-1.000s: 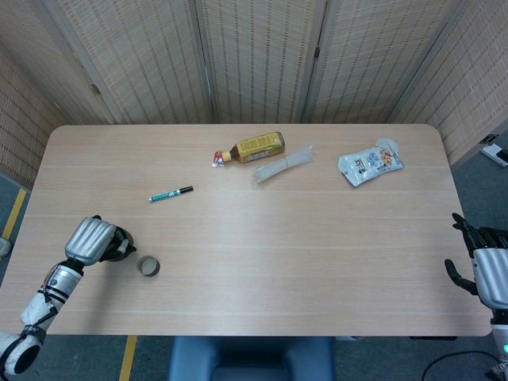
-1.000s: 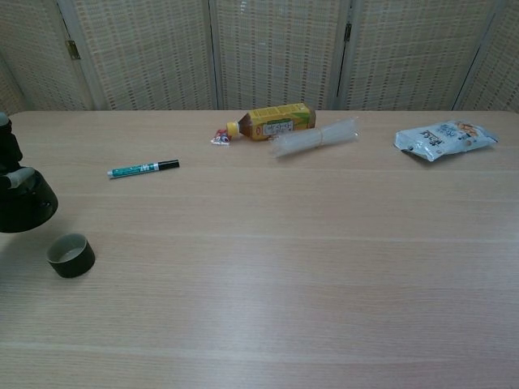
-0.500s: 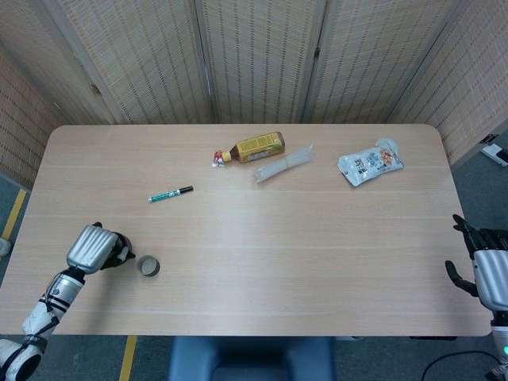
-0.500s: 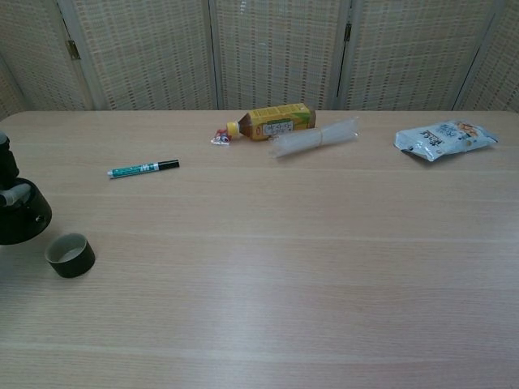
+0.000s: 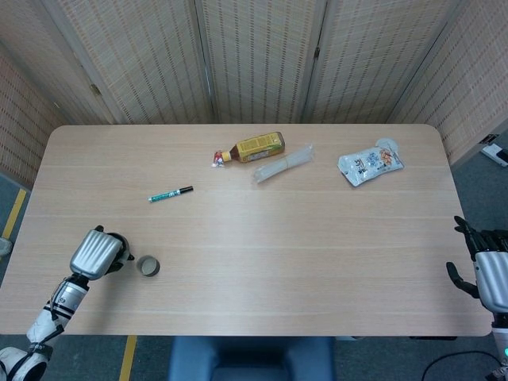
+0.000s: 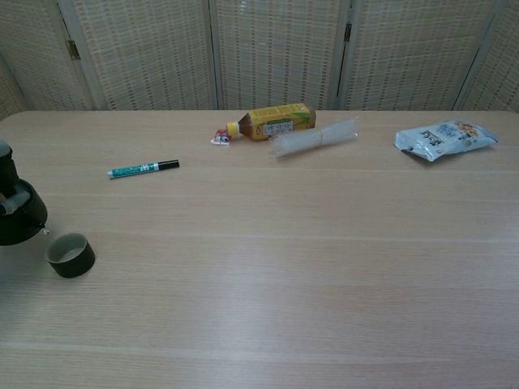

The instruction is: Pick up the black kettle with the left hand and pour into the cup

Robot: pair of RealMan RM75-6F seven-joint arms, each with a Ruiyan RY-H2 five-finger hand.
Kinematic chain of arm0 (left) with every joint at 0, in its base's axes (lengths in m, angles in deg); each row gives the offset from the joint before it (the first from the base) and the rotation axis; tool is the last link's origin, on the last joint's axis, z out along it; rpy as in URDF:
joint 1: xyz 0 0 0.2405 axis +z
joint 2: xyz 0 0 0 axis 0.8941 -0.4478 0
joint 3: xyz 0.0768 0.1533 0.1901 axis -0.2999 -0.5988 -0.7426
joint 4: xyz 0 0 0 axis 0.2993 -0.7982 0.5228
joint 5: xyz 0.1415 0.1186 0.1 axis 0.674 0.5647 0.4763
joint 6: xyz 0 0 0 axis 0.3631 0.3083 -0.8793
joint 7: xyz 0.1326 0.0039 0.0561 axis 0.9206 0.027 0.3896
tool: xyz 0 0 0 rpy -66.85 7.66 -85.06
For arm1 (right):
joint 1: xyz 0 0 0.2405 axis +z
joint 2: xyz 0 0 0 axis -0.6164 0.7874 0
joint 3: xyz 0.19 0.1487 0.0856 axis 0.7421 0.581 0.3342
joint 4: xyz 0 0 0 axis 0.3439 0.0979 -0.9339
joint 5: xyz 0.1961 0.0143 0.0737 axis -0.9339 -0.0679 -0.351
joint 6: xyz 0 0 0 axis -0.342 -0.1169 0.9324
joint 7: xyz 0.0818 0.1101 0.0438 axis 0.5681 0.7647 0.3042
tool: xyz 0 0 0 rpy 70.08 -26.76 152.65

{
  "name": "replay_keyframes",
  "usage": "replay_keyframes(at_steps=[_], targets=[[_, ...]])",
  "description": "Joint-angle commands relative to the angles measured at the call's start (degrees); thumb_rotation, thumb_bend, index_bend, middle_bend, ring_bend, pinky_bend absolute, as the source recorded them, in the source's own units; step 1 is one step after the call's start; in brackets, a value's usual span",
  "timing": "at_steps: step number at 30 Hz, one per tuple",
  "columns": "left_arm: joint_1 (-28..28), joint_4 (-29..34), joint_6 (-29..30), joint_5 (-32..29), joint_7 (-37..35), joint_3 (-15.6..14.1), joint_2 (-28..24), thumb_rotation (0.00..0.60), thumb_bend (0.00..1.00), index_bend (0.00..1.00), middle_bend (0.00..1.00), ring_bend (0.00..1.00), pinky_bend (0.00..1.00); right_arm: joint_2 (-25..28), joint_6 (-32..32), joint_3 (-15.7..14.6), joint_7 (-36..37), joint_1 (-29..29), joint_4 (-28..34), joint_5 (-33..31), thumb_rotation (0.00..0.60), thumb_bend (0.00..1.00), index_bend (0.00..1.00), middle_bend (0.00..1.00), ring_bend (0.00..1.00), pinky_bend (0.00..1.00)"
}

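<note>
Lowered since a second before, left hand (image 5: pixel 94 254) gripped the black kettle (image 6: pixel 18 217) near the table's (image 5: pixel 262 238) front-left corner, beside the cup (image 5: pixel 148 266); pour judged starting or under way, right hand (image 5: pixel 486 270) idle, fingers spread.

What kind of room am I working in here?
Probably a lab or test setup, not a kitchen: a plain wooden table ringed by woven screens, with a bottle and marker lying about.
</note>
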Motion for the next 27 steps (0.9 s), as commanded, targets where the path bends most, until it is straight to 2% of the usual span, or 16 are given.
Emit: replay_keyframes(at_steps=[1, 27], targets=[[0.38, 0.62, 0.20, 0.00, 1.21, -0.07, 0.27, 0.466, 0.56, 1.00, 1.00, 0.92, 0.52, 0.00, 0.00, -0.04, -0.02, -0.01, 0.03, 0.04, 0.600, 0.39, 0.06, 0.26, 0.28, 0.19], [1.55, 4.29, 2.22, 0.63, 10.82, 0.62, 0.60, 0.467, 0.56, 1.00, 1.00, 0.92, 0.52, -0.10, 0.29, -0.19, 0.54, -0.25, -0.47, 0.10, 0.600, 0.39, 0.06, 0.26, 0.29, 0.19]])
